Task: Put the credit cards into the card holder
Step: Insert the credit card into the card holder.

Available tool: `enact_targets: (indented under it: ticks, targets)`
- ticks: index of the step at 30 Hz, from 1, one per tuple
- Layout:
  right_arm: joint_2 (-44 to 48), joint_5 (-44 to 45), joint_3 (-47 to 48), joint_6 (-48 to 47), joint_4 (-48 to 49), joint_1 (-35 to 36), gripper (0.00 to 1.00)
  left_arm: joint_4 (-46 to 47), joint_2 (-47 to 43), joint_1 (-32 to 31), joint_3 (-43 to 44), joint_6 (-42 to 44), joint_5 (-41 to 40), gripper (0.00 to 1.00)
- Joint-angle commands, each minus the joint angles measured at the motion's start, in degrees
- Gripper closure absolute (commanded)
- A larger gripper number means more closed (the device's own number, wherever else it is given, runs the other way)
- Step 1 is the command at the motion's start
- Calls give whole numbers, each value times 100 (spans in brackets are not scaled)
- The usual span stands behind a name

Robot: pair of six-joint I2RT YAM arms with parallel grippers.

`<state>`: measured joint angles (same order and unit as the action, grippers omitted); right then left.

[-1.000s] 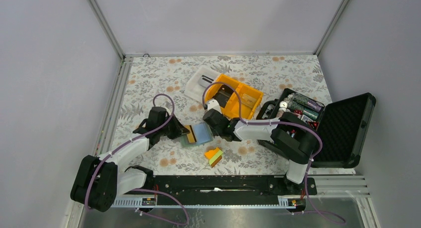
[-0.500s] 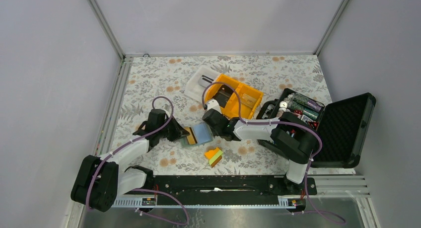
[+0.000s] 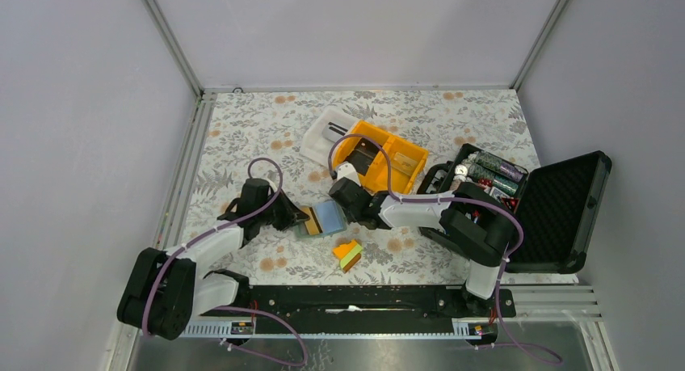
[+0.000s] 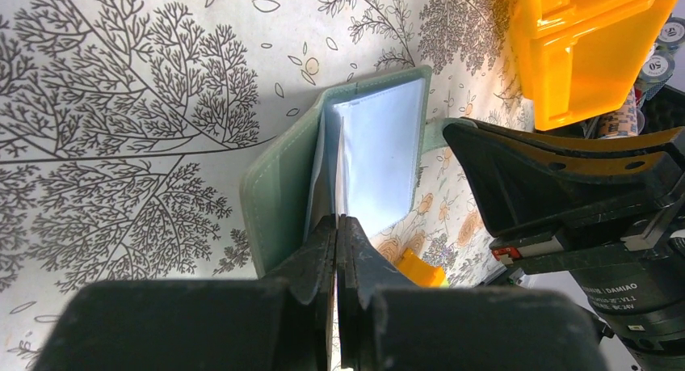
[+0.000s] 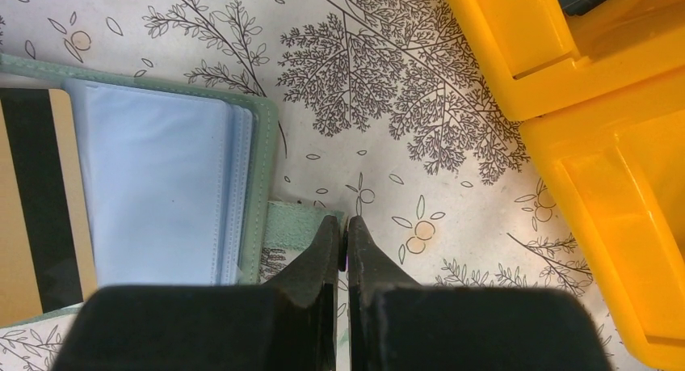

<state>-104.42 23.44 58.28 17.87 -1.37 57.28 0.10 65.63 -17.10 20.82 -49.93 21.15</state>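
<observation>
The card holder point(image 3: 326, 217) lies open on the flowered cloth, its light-blue panel point(image 5: 153, 193) facing up. My left gripper point(image 3: 299, 218) is shut on a tan credit card with a black stripe point(image 5: 36, 201). That card lies over the holder's left half. In the left wrist view, the shut left gripper point(image 4: 337, 225) meets the holder's green cover point(image 4: 279, 185). My right gripper point(image 5: 345, 225) is shut on the holder's green tab point(image 5: 291, 219) at its right edge. A white card point(image 3: 331, 131) lies in a clear tray, and a dark card point(image 3: 365, 154) lies in the yellow bin point(image 3: 396, 175).
An orange-yellow-green wedge block point(image 3: 348, 254) sits just in front of the holder. At the right, a black foam-lined case point(image 3: 557, 213) stands open with poker chips point(image 3: 493, 173) inside it. The yellow bin's wall point(image 5: 582, 104) is close to my right gripper.
The left arm has shifted very slightly. Card, holder and right arm stay where they were.
</observation>
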Motion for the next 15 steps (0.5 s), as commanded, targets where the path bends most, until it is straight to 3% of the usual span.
enact_targets:
  ticks: [1, 15]
  targets:
    - [-91, 246, 228, 68, -132, 56, 100, 534, 226, 43, -69, 130, 181, 100]
    - [-173, 283, 340, 42, -249, 74, 100, 683, 610, 49, -106, 183, 353, 100]
